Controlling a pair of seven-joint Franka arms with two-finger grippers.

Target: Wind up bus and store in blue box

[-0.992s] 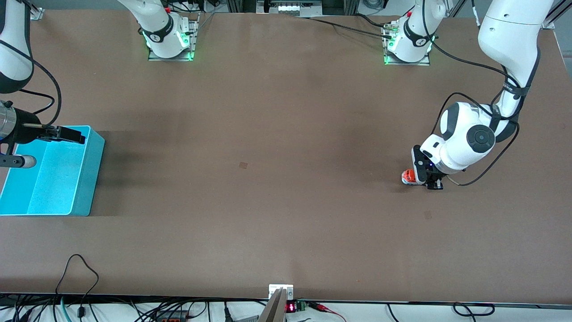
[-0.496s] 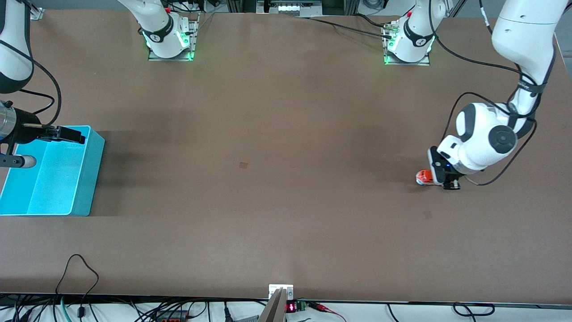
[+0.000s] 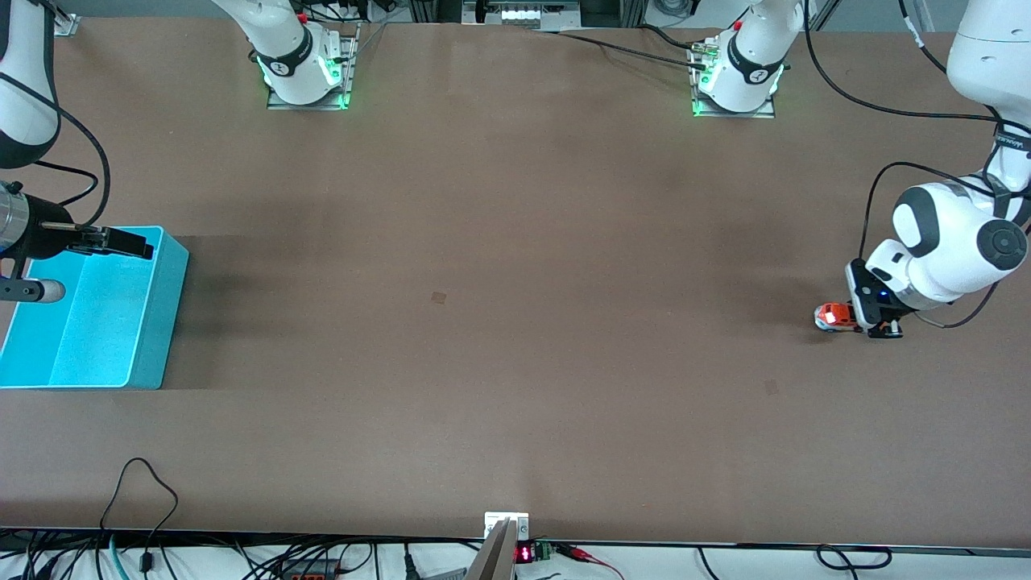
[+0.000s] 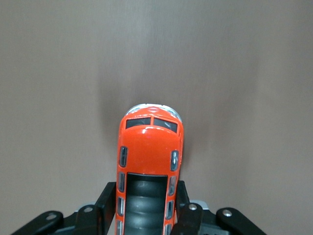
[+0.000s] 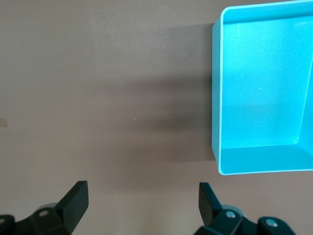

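Now left gripper clamps bus; right gripper wide over blue box; table between.

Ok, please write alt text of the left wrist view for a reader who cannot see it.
A small orange toy bus with dark roof windows sits on a plain brown table, seen from above. The black left claw is shut on its rear half, one finger against each side.

The bus is coloured glossy orange, with dark windows and a white-grey front. The box is coloured turquoise-blue throughout, with a lighter rim. The table is finished in plain brown. Black fingers are fitted; arm shells are white.
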